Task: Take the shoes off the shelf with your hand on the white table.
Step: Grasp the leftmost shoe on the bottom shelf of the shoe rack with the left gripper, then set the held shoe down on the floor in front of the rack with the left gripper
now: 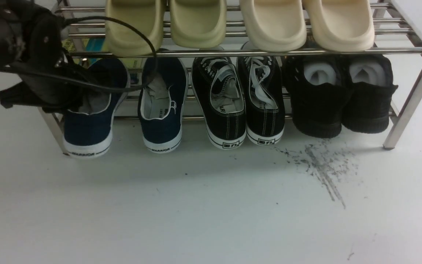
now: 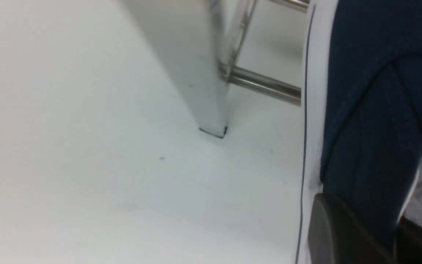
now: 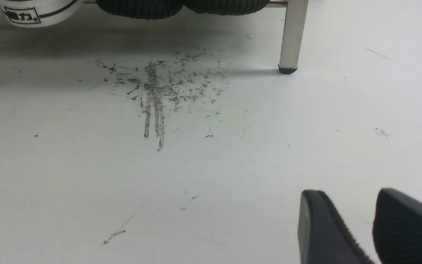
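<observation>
White matte bench [image 1: 196, 205] fills most of what we see, marked by a patch of dark grey scuff streaks [image 1: 321, 165] near the right front leg of the two-tier shiny steel shelf of thin round bars [image 1: 233, 52]. At the lower tier, from our left, we find the pair of navy blue canvas slip-on shoes with white soles [image 1: 161, 124], a pair of black lace-up sneakers with white stitching [image 1: 240, 102] and a pair of all-black fuzzy shoes [image 1: 339, 99]. Pale foam slippers [image 1: 273, 25] line the upper tier. Our black left hand [image 1: 82, 101] reaches into the leftmost navy shoe [image 1: 86, 128]; at the left wrist its fingers [image 2: 339, 234] pinch the canvas side wall, one outside, one inside. Only the right navy shoe sits on the shelf; our left hand is lifting the left one off. Our right hand [image 3: 365, 227] hangs over bare bench, fingers apart and holding nothing.
</observation>
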`<state>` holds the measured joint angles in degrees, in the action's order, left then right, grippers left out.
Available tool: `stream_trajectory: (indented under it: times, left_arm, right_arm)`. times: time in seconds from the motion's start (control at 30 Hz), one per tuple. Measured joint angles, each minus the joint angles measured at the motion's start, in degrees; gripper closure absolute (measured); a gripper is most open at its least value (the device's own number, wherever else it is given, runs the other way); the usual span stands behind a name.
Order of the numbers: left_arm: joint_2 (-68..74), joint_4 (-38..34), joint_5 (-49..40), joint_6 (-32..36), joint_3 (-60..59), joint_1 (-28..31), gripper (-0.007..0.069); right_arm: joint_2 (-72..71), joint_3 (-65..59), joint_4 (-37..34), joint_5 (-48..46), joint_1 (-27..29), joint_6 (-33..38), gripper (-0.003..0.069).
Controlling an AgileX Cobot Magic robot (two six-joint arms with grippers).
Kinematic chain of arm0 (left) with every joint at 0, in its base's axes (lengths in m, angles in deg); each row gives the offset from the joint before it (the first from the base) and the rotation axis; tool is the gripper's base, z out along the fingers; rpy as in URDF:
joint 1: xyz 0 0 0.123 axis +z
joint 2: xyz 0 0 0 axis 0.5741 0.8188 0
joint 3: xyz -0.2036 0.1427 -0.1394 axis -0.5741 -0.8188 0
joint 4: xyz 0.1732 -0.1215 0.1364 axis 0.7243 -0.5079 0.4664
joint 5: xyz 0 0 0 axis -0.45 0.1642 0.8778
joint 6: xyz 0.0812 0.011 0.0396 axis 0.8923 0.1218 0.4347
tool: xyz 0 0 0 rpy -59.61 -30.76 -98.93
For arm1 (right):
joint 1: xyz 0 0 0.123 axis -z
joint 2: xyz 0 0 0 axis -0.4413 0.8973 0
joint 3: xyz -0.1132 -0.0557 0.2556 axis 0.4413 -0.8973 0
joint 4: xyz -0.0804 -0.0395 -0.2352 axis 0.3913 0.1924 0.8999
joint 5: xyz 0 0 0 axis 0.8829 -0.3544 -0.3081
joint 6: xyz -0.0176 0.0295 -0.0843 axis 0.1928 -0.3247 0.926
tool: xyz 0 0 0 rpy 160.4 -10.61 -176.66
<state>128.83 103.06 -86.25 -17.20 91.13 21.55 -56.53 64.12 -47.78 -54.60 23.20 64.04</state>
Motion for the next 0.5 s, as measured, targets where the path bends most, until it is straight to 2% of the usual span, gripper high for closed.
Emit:
stream_trajectory:
  times: [0.37, 0.5]
  left_arm:
    - [-18.47, -0.85, -15.64, 5.19, -3.92, 0.0, 0.0583]
    - [-26.22, -2.87, -17.02, 5.32, -12.27, 0.0, 0.0583]
  right_arm:
    - [0.0, 0.0, 0.0, 0.0, 0.0, 0.0, 0.042]
    - [0.0, 0.0, 0.0, 0.0, 0.0, 0.0, 0.042]
